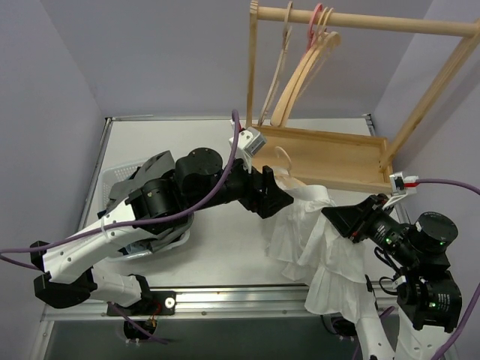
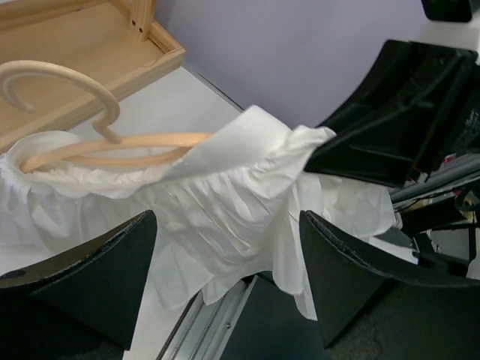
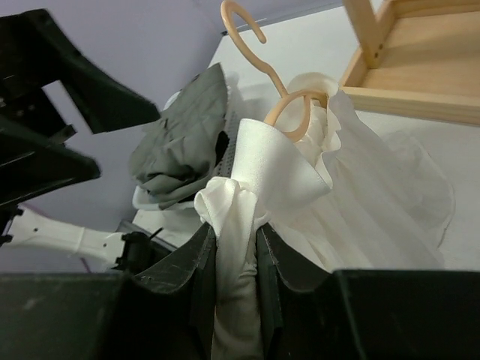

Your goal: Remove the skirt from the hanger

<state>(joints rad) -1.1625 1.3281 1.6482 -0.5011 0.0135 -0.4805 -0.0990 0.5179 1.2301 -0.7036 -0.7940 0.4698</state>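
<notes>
Flat white tabletop (image 1: 225, 262), enclosed by pale lavender walls (image 1: 150, 52).

Left gripper (image 2: 227, 225): jaws spread wide, holding nothing. Between and just beyond them, white ruffled garment (image 2: 225, 195) draped over pale natural-wood hanger (image 2: 112, 146). Hook up and to the left of the jaws, bar running toward them under the cloth.

Right gripper (image 3: 235, 232): jaws pressed on a gathered fold of the white ruffled garment. Hanger hook straight ahead of the jaws, above the pinch.

Containers:
- White slatted plastic basket (image 3: 146, 201), ahead and left of the right jaws. Inside: mid-grey skirt (image 3: 184, 139), crumpled, off any hanger, well apart from both grippers.
- Shallow wooden tray (image 1: 330, 154) under a wooden rail (image 1: 360, 21), ahead and right of the right jaws. Tray empty. On the rail: spare wooden hangers (image 1: 300, 82) and pink plastic hanger (image 1: 315, 22).
</notes>
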